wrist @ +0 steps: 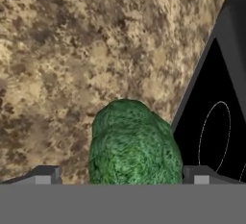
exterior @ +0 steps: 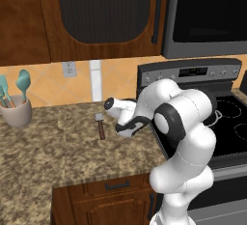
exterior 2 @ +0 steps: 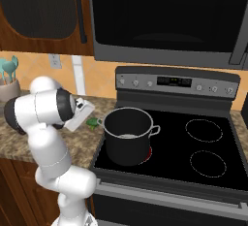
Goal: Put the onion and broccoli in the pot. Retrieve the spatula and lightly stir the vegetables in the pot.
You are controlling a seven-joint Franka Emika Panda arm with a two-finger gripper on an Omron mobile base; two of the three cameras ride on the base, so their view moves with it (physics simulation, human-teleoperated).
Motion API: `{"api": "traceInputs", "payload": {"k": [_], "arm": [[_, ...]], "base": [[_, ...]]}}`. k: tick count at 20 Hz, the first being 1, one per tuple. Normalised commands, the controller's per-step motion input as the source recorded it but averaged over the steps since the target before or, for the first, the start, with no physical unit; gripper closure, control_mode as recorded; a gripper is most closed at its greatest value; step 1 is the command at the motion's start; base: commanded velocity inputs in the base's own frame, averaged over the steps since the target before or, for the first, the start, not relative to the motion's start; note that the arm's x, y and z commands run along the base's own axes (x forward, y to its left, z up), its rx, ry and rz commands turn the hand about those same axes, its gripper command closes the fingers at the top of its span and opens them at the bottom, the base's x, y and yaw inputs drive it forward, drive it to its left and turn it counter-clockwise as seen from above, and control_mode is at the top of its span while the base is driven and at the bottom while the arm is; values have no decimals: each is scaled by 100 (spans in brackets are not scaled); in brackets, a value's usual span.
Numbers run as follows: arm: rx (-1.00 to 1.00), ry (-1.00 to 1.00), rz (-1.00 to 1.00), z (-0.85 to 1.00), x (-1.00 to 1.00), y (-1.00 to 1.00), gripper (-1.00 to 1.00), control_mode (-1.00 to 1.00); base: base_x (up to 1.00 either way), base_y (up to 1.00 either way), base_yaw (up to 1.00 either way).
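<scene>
The broccoli (wrist: 132, 143) lies on the granite counter beside the stove's left edge. It sits between my fingertips (wrist: 46, 175), and my gripper (wrist: 122, 179) stands open around it, the jaws well apart. In the right base view a bit of the broccoli (exterior 2: 92, 121) shows just past the gripper (exterior 2: 86, 118), left of the pot (exterior 2: 128, 137). The pot stands on the front left burner. A pale patch lies low inside it; I cannot tell whether that is the onion. The spatula (exterior: 100, 125) lies flat on the counter, left of my hand, blade toward the wall.
A beige holder (exterior: 17, 112) with teal spoon-like utensils stands at the counter's far left by the wall. The black cooktop (exterior 2: 206, 142) spreads right of the pot with two bare burners. A microwave (exterior 2: 164, 21) and cabinets hang overhead.
</scene>
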Motion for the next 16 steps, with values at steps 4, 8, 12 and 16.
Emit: {"api": "traceInputs", "payload": {"k": [4,8,12,16], "arm": [[-3,0,0,-2,0,-26,-100,-100],[-3,0,0,-7,10,-25,-100,-100],[0,1,1,-19,40,-1,100,-100],[0,0,5,-6,11,0,100,-100]], "base": [[0,0,0],[0,0,0],[0,0,0],[0,0,0]]}}
